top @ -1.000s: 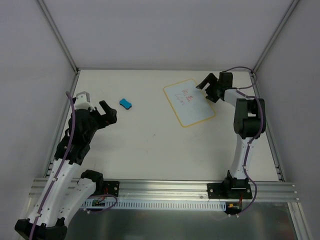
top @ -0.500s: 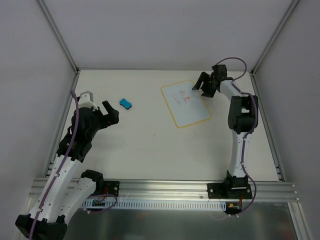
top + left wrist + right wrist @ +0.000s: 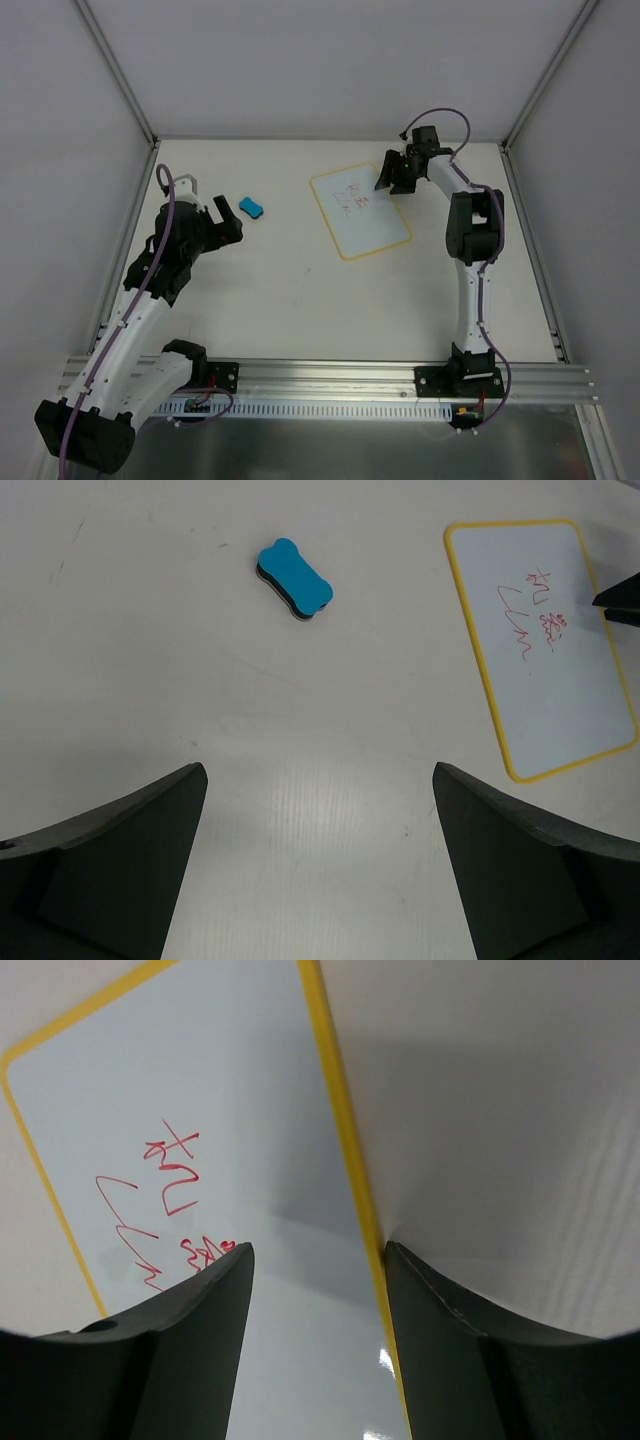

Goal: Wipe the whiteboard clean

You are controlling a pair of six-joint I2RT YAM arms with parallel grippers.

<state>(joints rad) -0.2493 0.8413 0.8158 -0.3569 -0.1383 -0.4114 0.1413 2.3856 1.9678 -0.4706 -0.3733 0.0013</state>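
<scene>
Top external: R gripper (image 3: 393,185) apart, astride whiteboard (image 3: 360,212) rim; L gripper (image 3: 234,219) apart nr blue eraser (image 3: 251,208).

- The whiteboard (image 3: 360,215) is plain white with a thin yellow rim and a few red scribbles (image 3: 535,620) on it.
- The eraser (image 3: 251,208) is bright blue on top, with a dark layer underneath.
- The table (image 3: 300,290) is a pale cream, unpatterned.
- Both arms are white with black joints, and purple cables (image 3: 148,272) run along them.
- The left gripper (image 3: 231,218) and right gripper (image 3: 392,176) are matte black.
- The rail (image 3: 330,375) at the near edge is silver metal.
</scene>
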